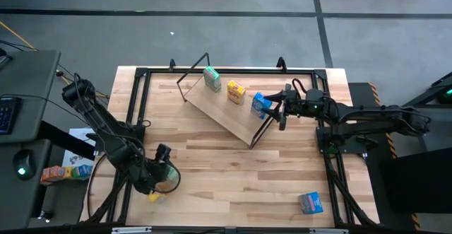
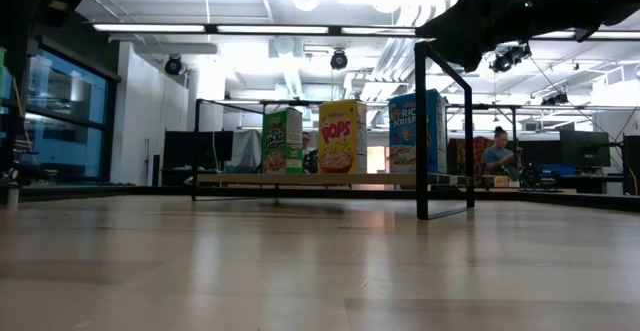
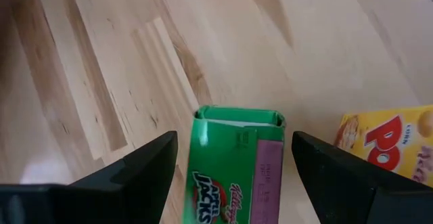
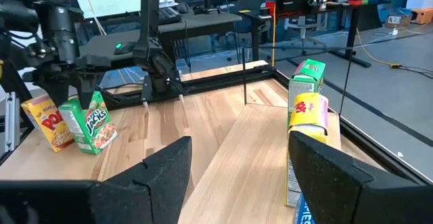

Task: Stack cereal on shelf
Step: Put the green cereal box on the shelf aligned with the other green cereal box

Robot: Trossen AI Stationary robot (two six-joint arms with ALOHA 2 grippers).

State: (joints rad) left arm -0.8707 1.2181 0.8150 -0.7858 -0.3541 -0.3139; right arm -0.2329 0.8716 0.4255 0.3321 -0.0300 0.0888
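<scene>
The shelf (image 1: 222,107) is a light wood board on black wire legs, lying slantwise at the table's far middle. Three cereal boxes stand on it in a row: green (image 1: 212,78), yellow (image 1: 236,91) and blue (image 1: 260,104). My right gripper (image 1: 277,112) is open, just beyond the blue box at the board's right end. My left gripper (image 3: 233,176) is open at the table's near left, its fingers on either side of the top of a standing green box (image 3: 237,156), with a gap showing at each side. A yellow box (image 3: 392,143) stands beside it.
Another blue box (image 1: 311,203) lies on the table near the near right corner. A black frame (image 1: 138,107) runs along the table's edges. Bare wood lies between the shelf and the near edge. In the low view a person (image 2: 497,151) sits far behind the table.
</scene>
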